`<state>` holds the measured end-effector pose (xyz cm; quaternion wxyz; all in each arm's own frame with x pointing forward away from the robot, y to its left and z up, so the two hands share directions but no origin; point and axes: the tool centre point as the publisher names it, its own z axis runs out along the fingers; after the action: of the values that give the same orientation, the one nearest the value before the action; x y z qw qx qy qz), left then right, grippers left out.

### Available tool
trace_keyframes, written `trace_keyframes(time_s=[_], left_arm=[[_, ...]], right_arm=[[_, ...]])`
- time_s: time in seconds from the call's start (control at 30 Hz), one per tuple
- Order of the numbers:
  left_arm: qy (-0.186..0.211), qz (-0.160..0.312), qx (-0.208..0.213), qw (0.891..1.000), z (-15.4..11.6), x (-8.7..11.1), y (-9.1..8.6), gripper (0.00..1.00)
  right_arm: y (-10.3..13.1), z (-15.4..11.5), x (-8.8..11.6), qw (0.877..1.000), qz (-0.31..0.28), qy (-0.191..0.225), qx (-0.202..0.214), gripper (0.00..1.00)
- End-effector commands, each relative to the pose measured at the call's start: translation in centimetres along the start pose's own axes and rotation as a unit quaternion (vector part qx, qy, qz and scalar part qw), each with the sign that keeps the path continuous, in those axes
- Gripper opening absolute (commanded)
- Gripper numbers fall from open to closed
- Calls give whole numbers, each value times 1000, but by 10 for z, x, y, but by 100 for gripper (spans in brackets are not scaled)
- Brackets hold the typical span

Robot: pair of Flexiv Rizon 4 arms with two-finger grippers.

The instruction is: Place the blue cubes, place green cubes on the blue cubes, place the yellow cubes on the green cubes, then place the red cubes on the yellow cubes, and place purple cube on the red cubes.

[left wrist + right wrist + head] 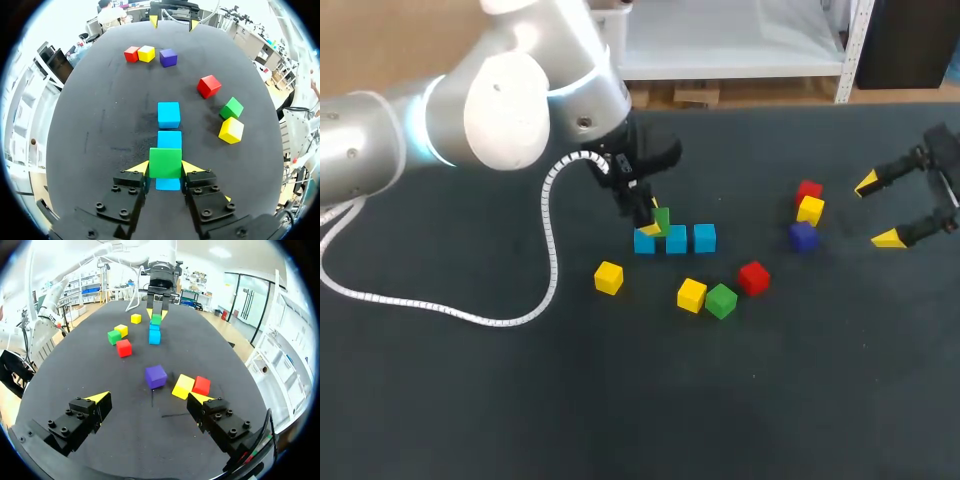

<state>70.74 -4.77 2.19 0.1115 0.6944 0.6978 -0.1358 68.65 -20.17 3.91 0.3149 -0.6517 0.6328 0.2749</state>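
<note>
The left claw [166, 168] is closed on a green cube [165, 162], with one yellow tip pressed to each side. It holds the cube over the gap between the nearest and middle blue cubes in a row of three. Only a thin strip of the nearest blue cube shows beneath the green one, so it is not possible to tell whether the two touch. The middle blue cube [169, 140] and the far blue cube [169, 114] lie in line ahead of the claw, only the far one fully visible. In the head view the left arm [510, 110] hides much of its claw, but much of the held cube shows. A lone yellow cube [608, 277] sits near the row on the table [470, 400]. A second green cube [721, 300] sits just beside another yellow cube [691, 294], with a red cube [753, 277] close by. The right claw [878, 211] hangs wide open over the table's right side, holding nothing. Ahead of it lie the purple cube [155, 376] and a touching pair, a third yellow cube [183, 386] and a second red cube [201, 385].
</note>
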Motion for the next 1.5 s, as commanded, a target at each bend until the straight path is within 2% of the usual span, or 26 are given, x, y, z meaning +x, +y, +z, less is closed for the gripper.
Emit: trace_keyframes(time_s=[0.03,0.5,0.73,0.93,1.17,1.23,1.27,1.3,1.5], left_arm=[[2,2,3,1000,0,0,3,0],[3,2,6,1000,2,1,2,0],[3,2,6,1000,2,1,2,7],[3,3,7,1000,1,0,2,20],[4,3,7,1000,1,0,2,23],[5,3,7,1000,1,0,1,26],[4,3,7,1000,1,0,1,33],[4,4,7,1000,1,0,1,35],[4,4,7,1000,2,0,0,36]], right_arm=[[-1,0,1,1000,-1,-1,0,100],[-1,0,1,1000,-1,-1,0,100],[-1,0,1,1000,-1,-1,0,100],[-1,0,1,1000,-1,-1,0,100],[-1,0,1,1000,-1,-1,0,100],[-1,0,1,1000,-1,-1,0,100],[-1,0,1,1000,-1,-1,0,100],[-1,0,1,1000,-1,-1,0,100],[-1,0,1,1000,-1,-1,0,100]])
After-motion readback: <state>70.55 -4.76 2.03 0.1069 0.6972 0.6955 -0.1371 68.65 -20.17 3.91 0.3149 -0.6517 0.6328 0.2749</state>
